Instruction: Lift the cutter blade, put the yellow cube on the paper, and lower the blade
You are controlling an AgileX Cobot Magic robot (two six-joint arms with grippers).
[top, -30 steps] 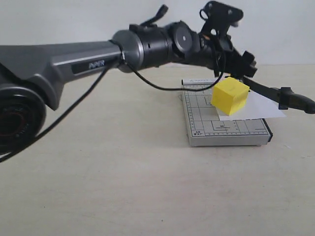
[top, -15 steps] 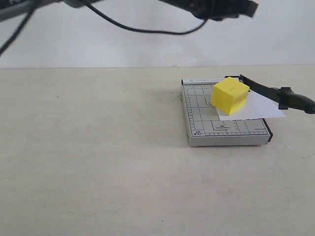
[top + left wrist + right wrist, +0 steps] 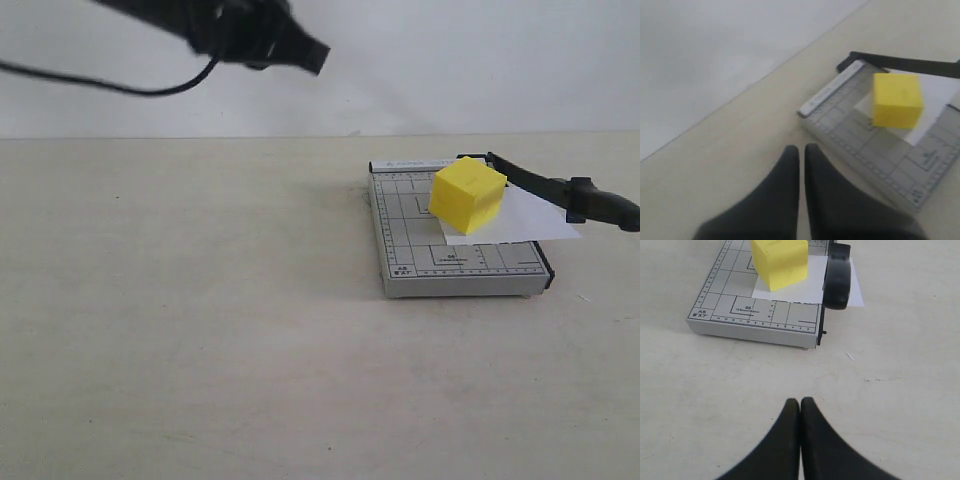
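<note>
A pale beige desk (image 3: 200, 330) fills the scene, with a white wall behind it. High above the desk's far left part hangs the dark left arm (image 3: 180, 20) with a cable looping off it; its left end effector (image 3: 801, 148) is well apart from everything, the two black fingers pressed together with nothing between them. The right end effector (image 3: 800, 402) hovers over bare desk in front of the board's near edge, likewise closed tight and empty.

The grey gridded board (image 3: 400, 220) sits flat on the right half of the desk. The cutter blade (image 3: 545, 185) runs along the board's right edge from the far hinge, lying low across the paper, its thick rounded handle (image 3: 837, 282) reaching out past that side; whether it is pressed fully down I cannot tell. The paper (image 3: 530, 222), a white sheet, lies on the board's right part and sticks out beyond that edge under the blade. The yellow cube (image 3: 467, 194) stands on the paper, toward the board's far side, just beside the blade
</note>
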